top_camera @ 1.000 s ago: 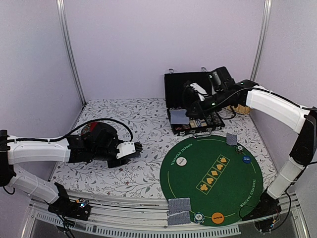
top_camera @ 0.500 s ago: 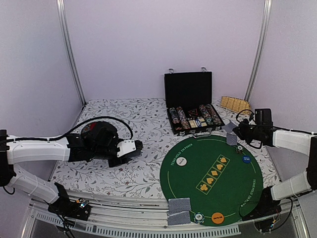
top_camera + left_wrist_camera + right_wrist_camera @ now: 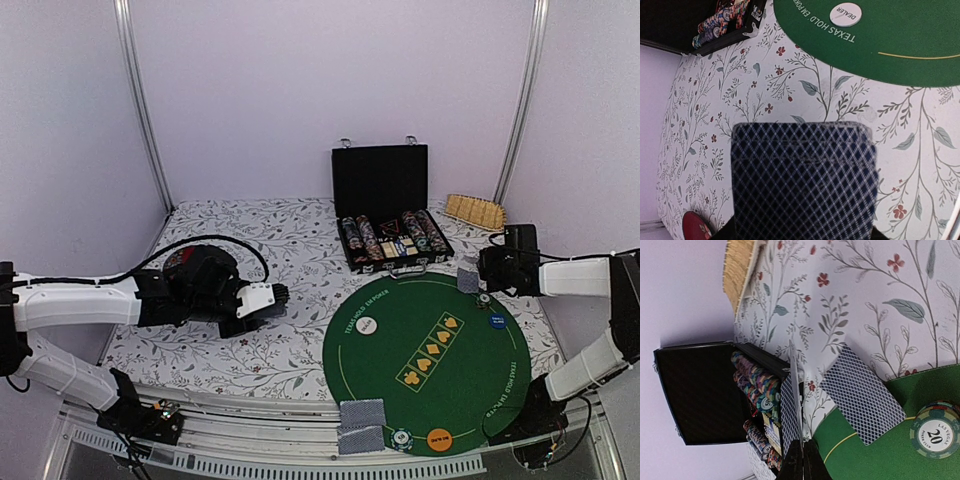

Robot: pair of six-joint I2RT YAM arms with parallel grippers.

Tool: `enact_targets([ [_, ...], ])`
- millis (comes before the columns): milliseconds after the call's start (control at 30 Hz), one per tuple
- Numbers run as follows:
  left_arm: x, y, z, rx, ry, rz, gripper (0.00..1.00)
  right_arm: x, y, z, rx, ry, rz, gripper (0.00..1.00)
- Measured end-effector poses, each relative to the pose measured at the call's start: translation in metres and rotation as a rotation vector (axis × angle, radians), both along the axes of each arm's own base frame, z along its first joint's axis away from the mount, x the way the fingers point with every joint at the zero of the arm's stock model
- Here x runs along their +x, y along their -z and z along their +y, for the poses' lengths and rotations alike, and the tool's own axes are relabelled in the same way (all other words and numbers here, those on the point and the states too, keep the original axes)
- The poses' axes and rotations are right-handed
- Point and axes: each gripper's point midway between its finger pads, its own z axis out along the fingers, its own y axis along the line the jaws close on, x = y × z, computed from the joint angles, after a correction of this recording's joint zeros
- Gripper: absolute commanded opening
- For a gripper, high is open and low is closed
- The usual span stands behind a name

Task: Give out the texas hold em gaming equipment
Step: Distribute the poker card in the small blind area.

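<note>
My left gripper [image 3: 270, 299] hovers over the floral cloth left of the green mat [image 3: 430, 365], part open around a deck of playing cards [image 3: 802, 180] whose blue-grey backs hide its fingers. My right gripper [image 3: 803, 454] is shut on a single playing card [image 3: 795, 400], held edge-on beside a card [image 3: 862, 400] lying face down at the mat's far right rim. A striped poker chip [image 3: 935, 431] sits close to that card. On the mat lie a white dealer disc [image 3: 368, 325], a blue disc [image 3: 496, 321] and an orange disc [image 3: 438, 436]. Two cards [image 3: 362, 415] and a chip [image 3: 402, 437] lie at the near rim.
An open black case [image 3: 382, 180] with rows of chips [image 3: 395, 238] stands behind the mat. A woven tan piece [image 3: 475, 210] lies at the back right. A red dish [image 3: 695, 227] sits behind my left gripper. Purple walls close the table in.
The right arm has swung from the case down to the mat's far right rim with a card in its gripper. The left arm with the deck has not moved.
</note>
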Motion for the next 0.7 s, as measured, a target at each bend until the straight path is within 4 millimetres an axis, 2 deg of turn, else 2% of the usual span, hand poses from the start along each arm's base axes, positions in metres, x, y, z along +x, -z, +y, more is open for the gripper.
enact_targets([
  [200, 0.000, 0.000, 0.000, -0.001, 0.001, -0.001, 0.50, -0.004, 0.035, 0.007, 0.051, 0.033, 0.099, 0.02],
  [300, 0.000, 0.000, 0.000, 0.000, 0.002, -0.001, 0.50, -0.005, 0.038, 0.009, 0.062, 0.041, 0.114, 0.03],
  [367, -0.001, 0.000, 0.000, 0.000, 0.002, -0.001, 0.50, -0.005, 0.037, 0.009, 0.068, 0.047, 0.116, 0.09],
  [533, -0.001, 0.000, 0.000, 0.000, 0.002, -0.001, 0.50, -0.005, 0.037, 0.009, 0.085, 0.060, 0.118, 0.36],
  [667, -0.001, 0.000, 0.000, 0.001, 0.002, -0.001, 0.51, -0.004, 0.034, 0.012, 0.082, 0.042, 0.112, 0.66],
  [700, -0.001, 0.000, 0.000, 0.001, 0.002, -0.001, 0.51, -0.004, 0.031, 0.012, 0.079, 0.037, 0.107, 0.76],
])
